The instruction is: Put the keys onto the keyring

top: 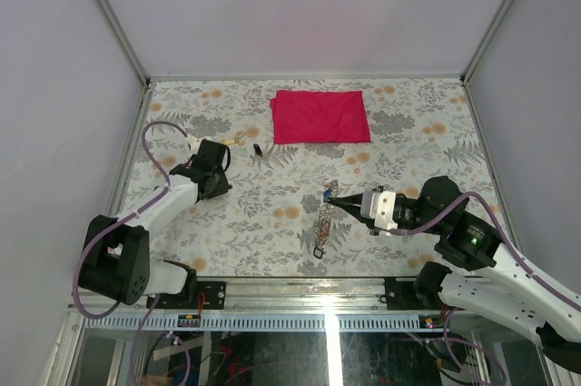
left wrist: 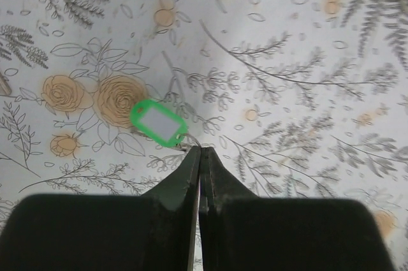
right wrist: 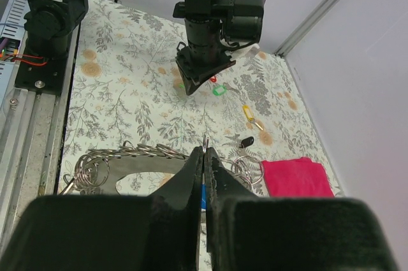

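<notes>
A green-tagged key (left wrist: 158, 124) lies on the flowered table. My left gripper (left wrist: 199, 151) is shut, its tips pinching the tag's small wire ring; in the top view this gripper (top: 216, 182) hides the key. The keyring (right wrist: 127, 170), a dark grey plate with an oval opening and several split rings, hangs in the air from my right gripper. My right gripper (right wrist: 205, 150) is shut on a thin ring at its end, a blue tag (right wrist: 203, 191) showing between the fingers. Loose on the table are a second green key (right wrist: 218, 90), a red (right wrist: 213, 80), a yellow (right wrist: 247, 113) and a black one (right wrist: 247, 140).
A folded red cloth (top: 320, 116) lies at the back middle. The yellow key (top: 238, 138) and the black key (top: 259, 150) sit between it and the left gripper. White walls close off the table on three sides; the arm bases stand along the metal front rail (top: 300, 291).
</notes>
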{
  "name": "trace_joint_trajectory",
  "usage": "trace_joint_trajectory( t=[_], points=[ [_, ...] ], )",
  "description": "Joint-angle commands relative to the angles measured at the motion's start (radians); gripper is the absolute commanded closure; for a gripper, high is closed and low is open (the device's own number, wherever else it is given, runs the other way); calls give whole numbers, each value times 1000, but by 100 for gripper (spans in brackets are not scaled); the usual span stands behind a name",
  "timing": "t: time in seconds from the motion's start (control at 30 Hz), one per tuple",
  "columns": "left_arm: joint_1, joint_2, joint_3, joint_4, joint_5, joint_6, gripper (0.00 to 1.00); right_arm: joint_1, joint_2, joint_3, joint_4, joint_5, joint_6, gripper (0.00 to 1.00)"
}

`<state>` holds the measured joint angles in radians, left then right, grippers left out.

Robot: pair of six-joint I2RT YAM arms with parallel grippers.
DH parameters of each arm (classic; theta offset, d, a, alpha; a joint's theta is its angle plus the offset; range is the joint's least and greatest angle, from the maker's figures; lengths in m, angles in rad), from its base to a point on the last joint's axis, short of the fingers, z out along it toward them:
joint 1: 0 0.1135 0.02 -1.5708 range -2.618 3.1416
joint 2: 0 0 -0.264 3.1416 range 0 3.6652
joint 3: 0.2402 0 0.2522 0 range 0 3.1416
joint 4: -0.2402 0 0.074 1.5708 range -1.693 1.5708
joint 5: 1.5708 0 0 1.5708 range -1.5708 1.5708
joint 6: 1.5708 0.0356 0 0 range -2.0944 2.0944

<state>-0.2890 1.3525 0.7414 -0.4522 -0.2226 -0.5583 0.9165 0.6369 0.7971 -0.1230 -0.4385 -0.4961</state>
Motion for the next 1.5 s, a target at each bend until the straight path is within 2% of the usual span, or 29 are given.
trace_joint_trajectory(
  t=[0.0,0.17,0.3,0.4,0.5,0.7,0.83,1.03,1.37,1.47],
  points=[
    [-17,-53,39,3,32,41,100,7,-6,28,80,-2,20,100],
    [-26,-98,26,28,114,72,100,7,-9,31,77,2,30,100],
    [-52,-108,36,69,282,103,100,7,-9,38,72,8,35,100],
    [-104,-86,55,110,368,98,100,7,-9,37,77,11,49,100],
    [-190,-49,80,146,396,81,100,8,-11,37,79,16,66,100],
    [-337,35,78,329,538,-12,100,9,-18,35,75,29,80,100],
    [-365,74,16,501,640,-90,100,8,-20,36,67,36,84,100],
    [-363,89,-76,610,652,-127,100,8,-24,33,55,40,87,100],
    [-339,52,-151,621,610,-124,99,9,-19,30,55,38,92,100],
    [-324,28,-167,607,594,-119,89,7,-16,30,55,35,93,100]
  ],
)
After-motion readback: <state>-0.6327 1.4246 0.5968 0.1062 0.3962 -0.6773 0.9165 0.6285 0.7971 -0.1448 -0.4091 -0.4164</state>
